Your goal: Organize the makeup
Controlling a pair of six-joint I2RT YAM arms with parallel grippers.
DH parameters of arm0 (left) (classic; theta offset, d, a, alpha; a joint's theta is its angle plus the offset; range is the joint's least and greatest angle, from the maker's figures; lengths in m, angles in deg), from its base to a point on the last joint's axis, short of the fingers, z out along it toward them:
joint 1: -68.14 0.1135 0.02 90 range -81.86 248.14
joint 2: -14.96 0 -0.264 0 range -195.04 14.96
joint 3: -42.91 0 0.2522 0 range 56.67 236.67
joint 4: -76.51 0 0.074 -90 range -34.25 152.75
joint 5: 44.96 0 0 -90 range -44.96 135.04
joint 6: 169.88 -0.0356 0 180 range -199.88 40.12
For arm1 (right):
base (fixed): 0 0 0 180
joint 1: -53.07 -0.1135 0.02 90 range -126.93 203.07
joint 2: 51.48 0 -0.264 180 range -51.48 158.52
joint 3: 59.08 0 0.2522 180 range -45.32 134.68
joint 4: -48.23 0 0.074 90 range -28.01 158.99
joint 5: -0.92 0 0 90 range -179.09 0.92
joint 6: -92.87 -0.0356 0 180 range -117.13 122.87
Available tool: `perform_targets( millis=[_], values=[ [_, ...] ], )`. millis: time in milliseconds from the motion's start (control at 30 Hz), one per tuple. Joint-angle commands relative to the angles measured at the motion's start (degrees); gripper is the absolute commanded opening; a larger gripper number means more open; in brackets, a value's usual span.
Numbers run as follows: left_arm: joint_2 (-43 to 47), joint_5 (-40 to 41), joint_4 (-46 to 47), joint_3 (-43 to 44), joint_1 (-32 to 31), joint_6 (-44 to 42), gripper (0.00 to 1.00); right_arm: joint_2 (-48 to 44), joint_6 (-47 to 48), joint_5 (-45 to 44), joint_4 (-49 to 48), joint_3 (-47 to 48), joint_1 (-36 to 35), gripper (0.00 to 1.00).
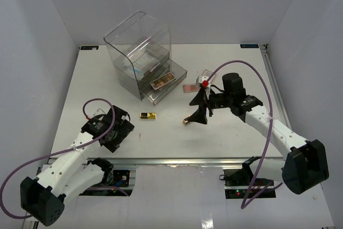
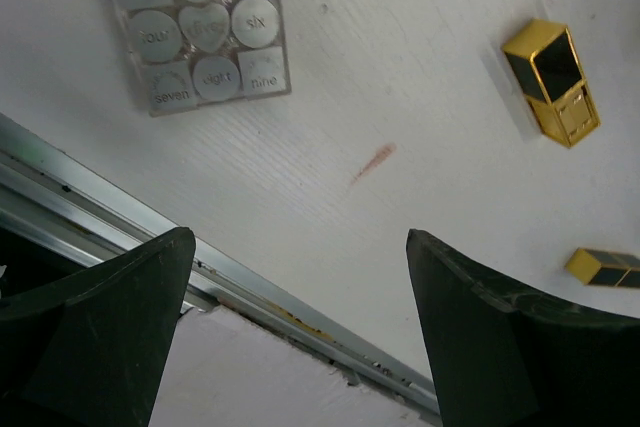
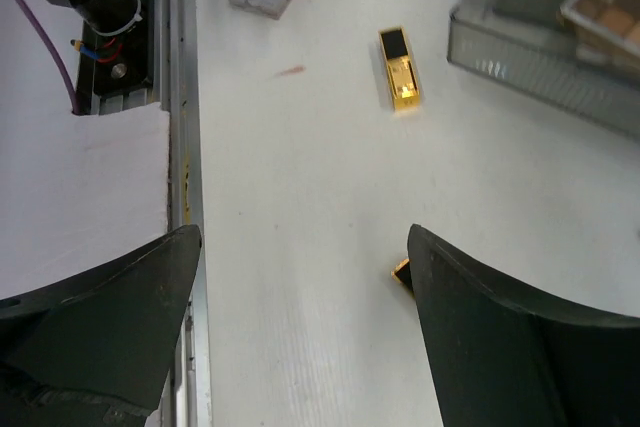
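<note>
A gold-black makeup case (image 3: 401,70) is seen ahead of the right gripper (image 3: 300,237), whose jaws are spread empty; the left gripper (image 2: 298,237) is likewise spread.

Bright, even overhead light casts soft faint shadows and glints off the gold case (image 3: 400,72).

Looks like a robot lab cell: white table (image 1: 96,84) boxed in by bare white walls (image 1: 43,25), aluminium rail (image 1: 177,160) along its near edge, left arm (image 1: 69,164) and right arm (image 1: 268,127) bolted there, trailing purple cables (image 1: 252,73).
</note>
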Motion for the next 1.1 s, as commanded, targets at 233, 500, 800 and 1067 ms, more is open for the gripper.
perform_targets(
  millis=[233,500,800,1067],
  values=[
    [-8.09,-3.80,5.44,-0.33,14.50,-8.23,0.98,-4.01,-8.63,10.12,-9.51,-4.32,7.72,0.90],
    [-13.26,-5.87,9.08,-1.21,20.88,-14.84,0.98,-4.50,-8.74,11.03,-9.42,-4.41,8.67,0.90],
    [-16.29,-7.72,11.83,-3.45,24.45,-17.64,0.98,-3.92,-8.67,11.62,-9.51,-4.41,9.62,0.90],
    [-19.59,-7.57,13.37,-4.13,25.78,-18.68,0.98,-3.67,-8.85,12.17,-9.51,-4.48,10.45,0.90]
  ],
)
